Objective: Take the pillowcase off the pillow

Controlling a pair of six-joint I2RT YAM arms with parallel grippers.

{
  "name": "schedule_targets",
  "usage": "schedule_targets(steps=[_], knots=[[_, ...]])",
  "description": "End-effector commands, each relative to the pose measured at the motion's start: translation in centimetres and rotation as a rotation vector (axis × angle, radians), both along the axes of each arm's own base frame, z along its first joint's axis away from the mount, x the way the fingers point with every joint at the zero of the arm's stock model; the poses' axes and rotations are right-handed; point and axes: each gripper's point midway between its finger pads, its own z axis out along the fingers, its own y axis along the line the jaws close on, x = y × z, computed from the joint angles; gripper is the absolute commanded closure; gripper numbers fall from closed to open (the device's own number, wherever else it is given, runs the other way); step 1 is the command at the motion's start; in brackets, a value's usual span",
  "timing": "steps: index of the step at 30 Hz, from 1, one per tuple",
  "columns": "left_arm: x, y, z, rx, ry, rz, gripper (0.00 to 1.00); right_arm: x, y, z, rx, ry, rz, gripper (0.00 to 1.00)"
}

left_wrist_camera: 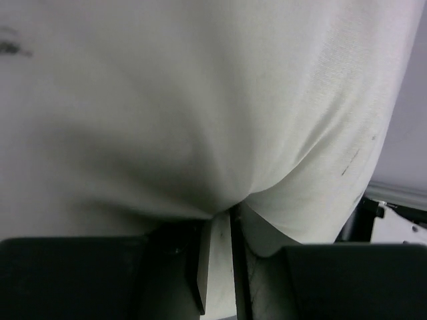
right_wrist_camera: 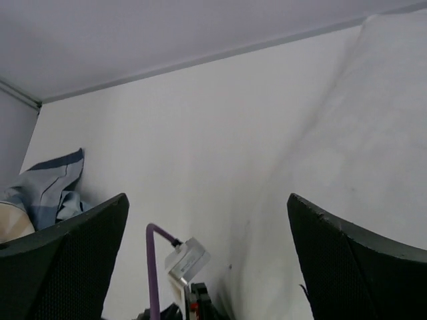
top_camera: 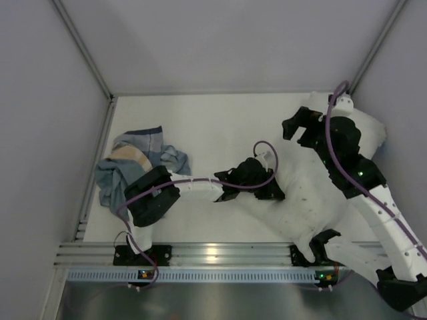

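The striped blue-grey pillowcase (top_camera: pixel 137 163) lies crumpled on the left of the table, apart from the pillow; its edge also shows in the right wrist view (right_wrist_camera: pixel 50 183). The white pillow (top_camera: pixel 307 207) lies on the right, running from the near rail to the far right. My left gripper (top_camera: pixel 270 191) is at the pillow's left edge. In the left wrist view its jaws (left_wrist_camera: pixel 219 227) stand narrow on a fold of pillow (left_wrist_camera: pixel 200 100) fabric, with wrinkles running into them. My right gripper (top_camera: pixel 298 123) hovers wide open over the pillow's far end (right_wrist_camera: pixel 373 133), with nothing between its fingers (right_wrist_camera: pixel 207 200).
An aluminium rail (top_camera: pixel 213 253) runs along the near edge with both arm bases on it. Grey enclosure walls close the back and sides, with a side rail (top_camera: pixel 97 160) beside the pillowcase. The left arm's purple cable (right_wrist_camera: pixel 152 267) loops up below the right gripper.
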Motion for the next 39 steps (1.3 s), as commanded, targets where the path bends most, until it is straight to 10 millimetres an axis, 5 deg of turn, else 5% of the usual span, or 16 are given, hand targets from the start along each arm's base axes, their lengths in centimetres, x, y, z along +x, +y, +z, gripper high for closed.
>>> schedule_targets(steps=[1,4,10,13,18,21,25,31,35,39], knots=[[0.3,-1.7,-0.6,0.011,-0.013,-0.02,0.79,-3.8,-2.6,-0.1,0.042,0.062,-0.083,0.04],[0.2,-1.2,-1.1,0.013,-0.009,-0.008,0.79,-7.3,-5.1,-4.4,0.096,0.143,-0.188,0.05],[-0.9,1.8,-3.2,0.034,0.01,0.029,0.8,-9.5,-8.3,-14.7,-0.01,0.338,-0.364,0.11],[-1.5,3.6,-3.9,0.048,0.02,0.057,0.81,-9.4,-10.0,-16.9,-0.093,0.388,-0.475,0.11],[-2.0,5.5,-4.6,0.067,0.022,0.079,0.82,-7.7,-11.2,-15.6,-0.139,0.366,-0.578,0.11],[-2.6,6.3,-5.4,0.075,0.033,0.083,0.82,-6.0,-10.3,-16.0,-0.176,0.405,-0.544,0.11],[-3.5,7.3,-7.9,0.092,0.068,0.09,0.83,-4.7,-8.7,-19.6,-0.236,0.509,-0.468,0.1],[-4.9,7.7,-12.3,0.095,0.155,0.079,0.86,-2.7,-3.1,-24.9,-0.129,0.588,-0.213,0.11],[-5.7,8.6,-13.5,0.093,0.178,0.091,0.91,-1.4,-0.1,-26.4,-0.095,0.607,-0.083,0.11],[-6.4,10.3,-13.5,0.083,0.177,0.13,0.94,0.8,3.6,-25.3,-0.082,0.574,0.066,0.11]])
